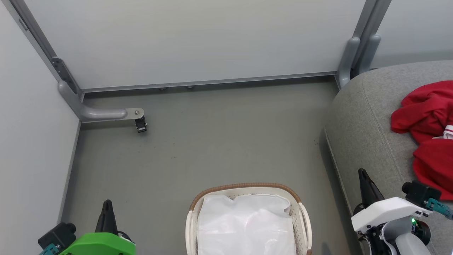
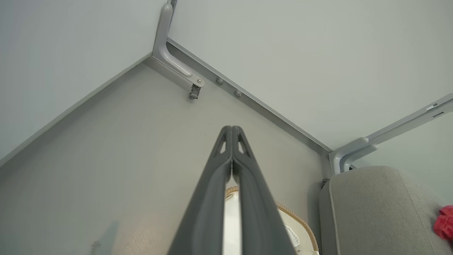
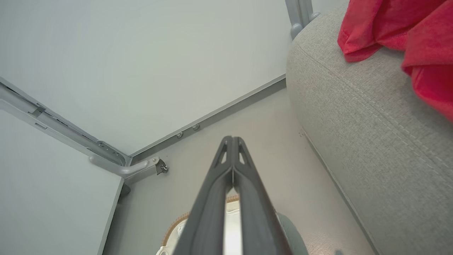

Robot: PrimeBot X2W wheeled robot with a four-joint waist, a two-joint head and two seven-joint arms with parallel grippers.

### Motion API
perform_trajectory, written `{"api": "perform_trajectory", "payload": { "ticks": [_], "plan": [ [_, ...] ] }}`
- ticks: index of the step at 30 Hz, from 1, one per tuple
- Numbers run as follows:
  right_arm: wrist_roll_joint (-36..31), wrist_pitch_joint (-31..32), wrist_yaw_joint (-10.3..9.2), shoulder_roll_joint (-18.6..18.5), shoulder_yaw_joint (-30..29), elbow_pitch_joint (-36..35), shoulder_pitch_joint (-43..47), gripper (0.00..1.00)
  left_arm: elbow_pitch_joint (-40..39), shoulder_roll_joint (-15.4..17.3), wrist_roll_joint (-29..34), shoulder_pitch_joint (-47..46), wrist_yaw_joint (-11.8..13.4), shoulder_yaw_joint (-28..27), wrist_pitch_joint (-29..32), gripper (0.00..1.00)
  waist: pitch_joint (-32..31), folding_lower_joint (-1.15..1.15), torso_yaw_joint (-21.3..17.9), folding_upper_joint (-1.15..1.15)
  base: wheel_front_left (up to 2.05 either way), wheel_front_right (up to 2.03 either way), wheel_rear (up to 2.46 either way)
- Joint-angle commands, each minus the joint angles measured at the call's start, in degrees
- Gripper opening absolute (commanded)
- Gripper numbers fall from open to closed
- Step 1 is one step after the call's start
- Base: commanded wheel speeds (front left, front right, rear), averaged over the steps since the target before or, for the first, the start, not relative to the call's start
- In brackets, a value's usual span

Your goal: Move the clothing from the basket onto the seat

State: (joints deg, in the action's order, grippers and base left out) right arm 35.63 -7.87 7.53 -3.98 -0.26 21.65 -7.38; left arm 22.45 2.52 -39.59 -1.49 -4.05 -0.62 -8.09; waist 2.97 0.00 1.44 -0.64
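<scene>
Red clothing [image 1: 430, 131] lay on the grey seat [image 1: 368, 124]; basket [image 1: 244, 187] on floor held only white liner [image 1: 244, 223]. Left gripper [image 2: 231, 129] and right gripper [image 3: 231, 139] closed, holding nothing.

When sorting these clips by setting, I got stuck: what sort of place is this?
Probably a staged test booth, not a real home: plain pale partition panels joined by grey metal brackets enclose a grey floor, with a grey seat holding red clothing and a laundry basket.
</scene>
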Motion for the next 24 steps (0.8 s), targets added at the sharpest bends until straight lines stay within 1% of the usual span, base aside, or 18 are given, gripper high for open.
{"api": "perform_trajectory", "payload": {
  "ticks": [1,10,24],
  "plan": [
    [2.04,0.38,-0.02,-0.10,-0.45,-1.13,-0.12,0.00,-1.07,0.23,-1.89,-1.79,-0.32,-0.49,0.47,0.00,-0.04,0.00,-0.02,0.14,0.00,0.00,0.00],
    [9.65,2.36,-0.02,0.04,-1.27,-2.06,0.04,0.00,-2.09,0.27,-8.97,-2.35,-0.76,-1.24,2.41,0.00,-0.31,0.00,-0.15,0.19,0.00,0.00,0.00],
    [19.74,4.95,-0.03,0.24,-2.38,-3.26,0.27,0.00,-3.47,0.32,-18.31,-3.04,-1.39,-2.31,5.07,0.00,-0.71,0.00,-0.35,0.26,0.00,0.00,0.00]
  ]
}}
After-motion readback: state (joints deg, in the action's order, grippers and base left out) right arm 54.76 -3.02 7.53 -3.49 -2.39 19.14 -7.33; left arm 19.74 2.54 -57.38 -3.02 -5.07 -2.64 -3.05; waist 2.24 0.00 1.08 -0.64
